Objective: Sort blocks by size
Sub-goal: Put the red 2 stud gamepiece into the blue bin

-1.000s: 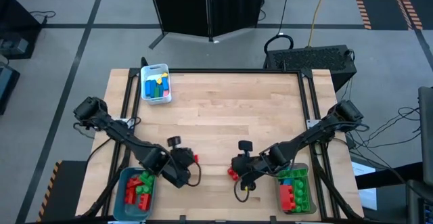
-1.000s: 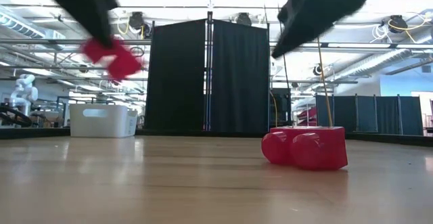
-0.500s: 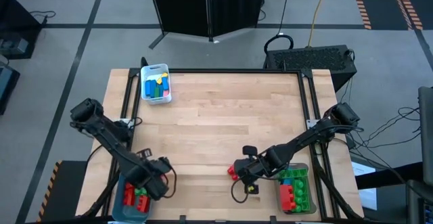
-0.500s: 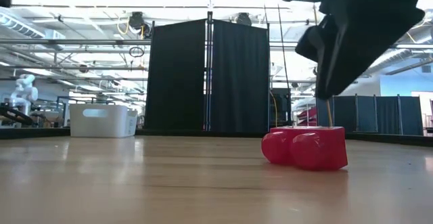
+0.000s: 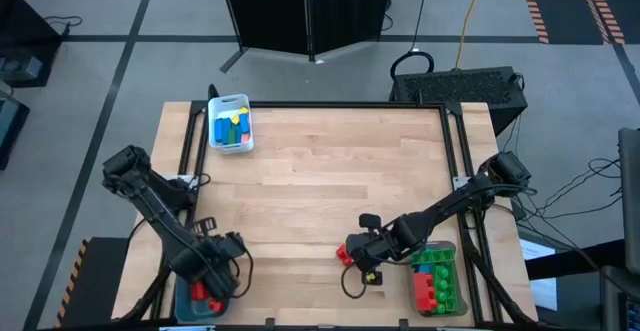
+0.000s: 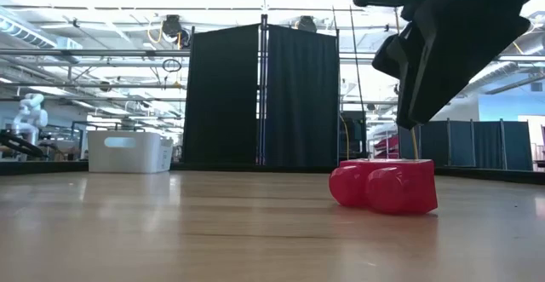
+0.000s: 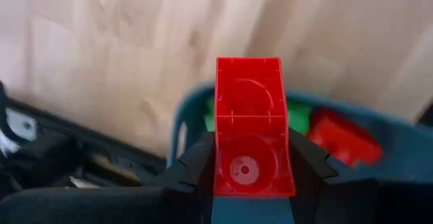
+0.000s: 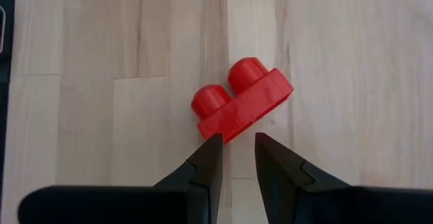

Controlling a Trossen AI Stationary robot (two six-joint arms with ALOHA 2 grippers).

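— Starting with the biggest thing: the wooden table (image 5: 320, 171), what sits on it?

— A white bin (image 5: 230, 123) at the far left corner with blue, green and yellow blocks in it; a teal bin (image 5: 190, 296) at the near left edge; a clear bin (image 5: 436, 277) of green, red and blue blocks at the near right.

— And the left gripper (image 7: 250, 166)?

— It hangs over the teal bin, fingers pressed against both sides of a red brick (image 7: 250, 126), hollow underside facing the wrist camera. Green and red blocks lie in the bin beneath.

— The right gripper (image 8: 235, 158)?

— Fingers parted only narrowly, holding nothing, poised just above a red two-stud brick (image 8: 242, 97) lying alone on the wood beside the clear bin. Whether the tips touch it I cannot tell; in the low view the gripper is above the brick.

— What differs from earlier?

— A second ago the left arm held its brick over the table, inward of the teal bin; it has since swung out over that bin. The right gripper has dropped closer to its brick, which has not moved.
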